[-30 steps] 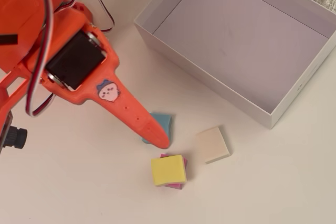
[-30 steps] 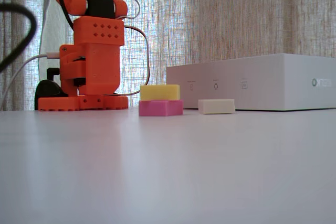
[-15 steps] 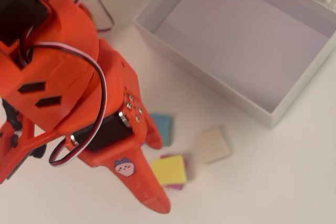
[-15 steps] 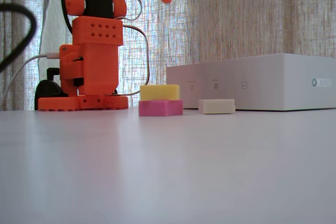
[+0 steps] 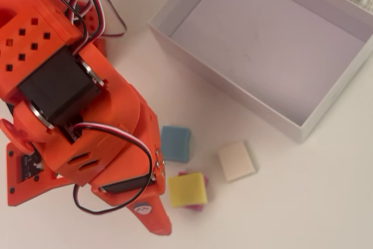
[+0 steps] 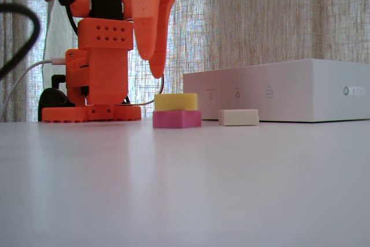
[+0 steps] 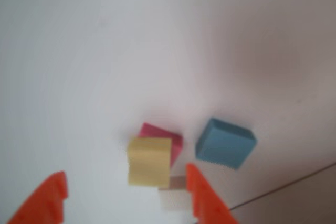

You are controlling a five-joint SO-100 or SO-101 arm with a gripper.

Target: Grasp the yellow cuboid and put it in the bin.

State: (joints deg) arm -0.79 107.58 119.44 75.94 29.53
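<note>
White tabletop, curtain behind. Gripper [image 7: 126,192] jaws spread, empty, above the yellow cuboid [image 7: 149,161], which sits between and just ahead of them, stacked on pink block [image 7: 160,132]. Bin [image 5: 233,94] empty; grasp and drop remain.

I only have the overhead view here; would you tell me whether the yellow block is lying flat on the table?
Observer: No, the fixed view shows the yellow cuboid stacked on the pink block.
Operator: Thank you. Is the gripper touching it?
Observer: No, the gripper is open and hangs above it; the fixed view shows a clear gap.
Operator: Is the bin empty?
Observer: The fixed view shows only the outer wall of the bin.
</note>
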